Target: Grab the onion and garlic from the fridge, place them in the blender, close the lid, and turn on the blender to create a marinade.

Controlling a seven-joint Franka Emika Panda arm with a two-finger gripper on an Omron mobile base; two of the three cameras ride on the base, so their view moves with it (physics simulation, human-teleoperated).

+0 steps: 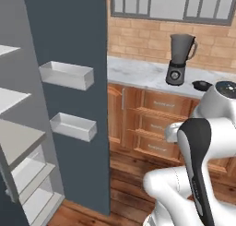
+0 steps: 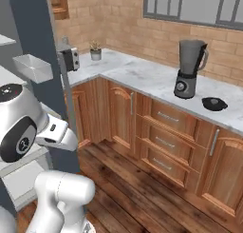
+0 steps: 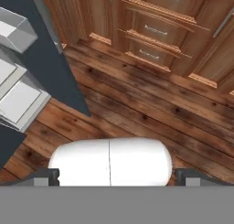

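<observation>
End effector (image 3: pixel 109 184) apparently well apart from blender (image 1: pixel 179 59)

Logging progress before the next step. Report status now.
Gripper over the wood floor, jaws apart, nothing between them. Fridge door swung open, no onion seen on its shelves. Blender on the counter, lid lying beside it.

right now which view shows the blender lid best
The right base view: the lid lies whole on the counter, just right of the blender, knob visible. In the left base view the lid is small and partly cut off by the arm. The hand view looks down at floor and drawers instead.
</observation>
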